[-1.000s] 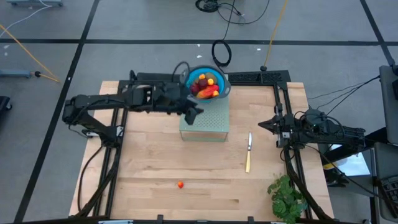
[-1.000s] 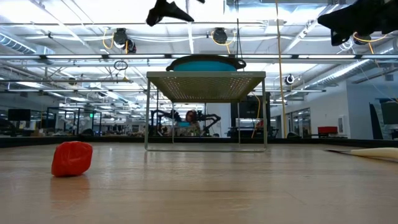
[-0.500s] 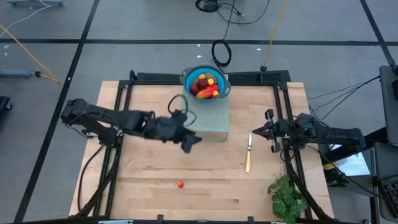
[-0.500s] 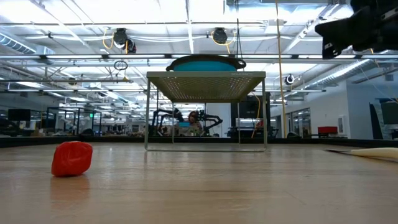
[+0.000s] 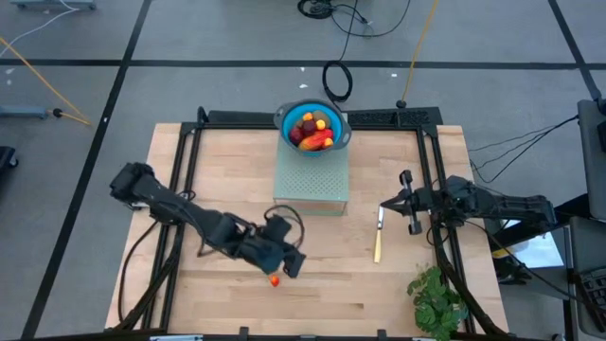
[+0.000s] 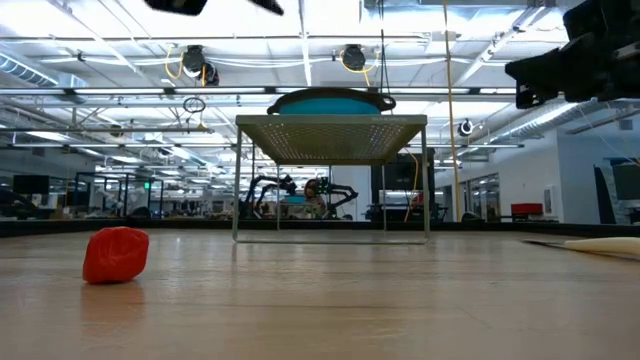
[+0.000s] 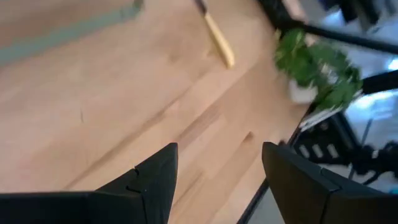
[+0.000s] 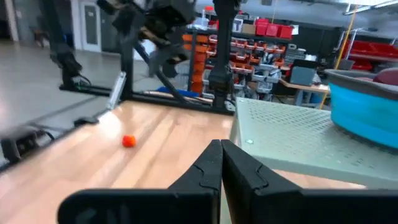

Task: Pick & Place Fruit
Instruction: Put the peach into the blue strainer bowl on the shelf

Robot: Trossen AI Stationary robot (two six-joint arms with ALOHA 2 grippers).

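Left gripper (image 5: pixel 290 266) jaws apart with nothing between them; wrist view shows both dark fingers (image 7: pixel 155 180) spread over bare wood. Right gripper (image 5: pixel 386 205) jaws pressed together, holding nothing; its fingertips (image 8: pixel 221 163) meet in the wrist view.

Left gripper hangs above the front centre of the table (image 5: pixel 227 213), just beside and over the small red-orange fruit piece (image 5: pixel 275 280). From overhead they look nearly touching, but in the low view the piece (image 6: pixel 115 254) sits alone on the wood and the left gripper (image 6: pixel 215 5) shows only at the top edge, well above it. Right wrist view also catches the piece (image 8: pixel 128 141) on the table, left arm above it.

Blue bowl (image 5: pixel 287 116) sits on the back part of a pale green perforated stand (image 5: pixel 312 185), back centre of table. Bowl holds the rest of the fruit (image 5: pixel 313 132): dark-red, orange and yellow pieces, exact count unclear.

Right gripper hovers at the right side, near the blade end of the pale-handled knife (image 5: pixel 379 235), which lies flat on the wood. Green leafy bunch (image 5: pixel 436 299) at the front right corner, well apart from the fruit.
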